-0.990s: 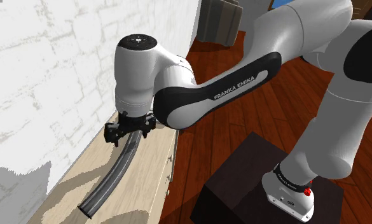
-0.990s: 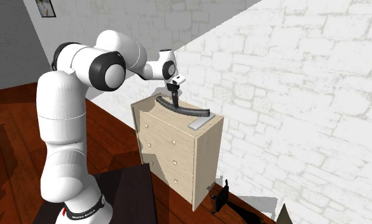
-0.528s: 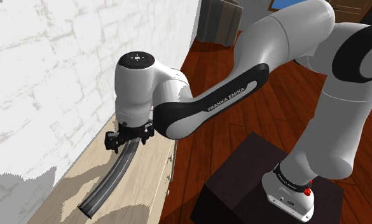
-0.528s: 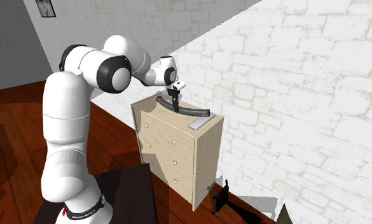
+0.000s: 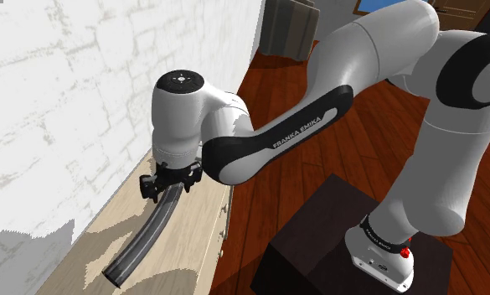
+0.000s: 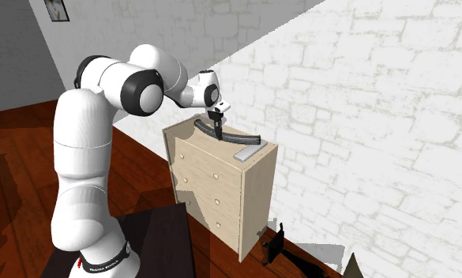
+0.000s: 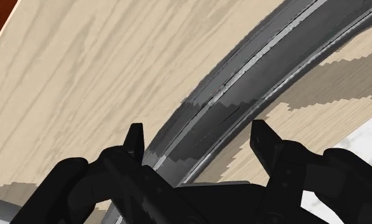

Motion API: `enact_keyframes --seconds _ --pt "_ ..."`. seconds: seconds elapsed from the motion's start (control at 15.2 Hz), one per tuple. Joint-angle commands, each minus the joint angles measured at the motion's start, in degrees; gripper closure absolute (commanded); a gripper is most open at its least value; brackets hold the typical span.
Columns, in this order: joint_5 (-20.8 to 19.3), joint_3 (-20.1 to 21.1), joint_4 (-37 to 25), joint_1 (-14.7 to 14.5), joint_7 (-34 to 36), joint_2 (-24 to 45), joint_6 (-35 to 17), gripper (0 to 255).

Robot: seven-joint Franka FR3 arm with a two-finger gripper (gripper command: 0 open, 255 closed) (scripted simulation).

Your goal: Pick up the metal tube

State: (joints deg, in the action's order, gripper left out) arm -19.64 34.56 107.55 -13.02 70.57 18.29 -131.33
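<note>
The dark grey curved metal tube [image 7: 241,83] lies on the top of the light wooden drawer chest [image 6: 213,189]. Near its middle it passes between the spread fingers of the black gripper [image 7: 198,135]. In the second exterior view, a flat grey slab [image 6: 243,155] lies beside one end of the tube, at the top's corner. A white brick wall [image 5: 67,100] stands close along one side, and the drawer-front edge lies open.

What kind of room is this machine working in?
Probably a room in a house: a pale wooden chest of drawers stands against a white brick wall, on a dark reddish wood floor.
</note>
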Motion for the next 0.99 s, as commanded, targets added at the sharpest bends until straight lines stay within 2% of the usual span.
enact_keyframes --seconds 0.0,0.92 --pt "-0.01 -0.04 0.12 0.01 -0.03 0.15 -0.04 255" --pt "3.94 1.53 -4.71 1.01 -3.07 -3.72 7.75 255"
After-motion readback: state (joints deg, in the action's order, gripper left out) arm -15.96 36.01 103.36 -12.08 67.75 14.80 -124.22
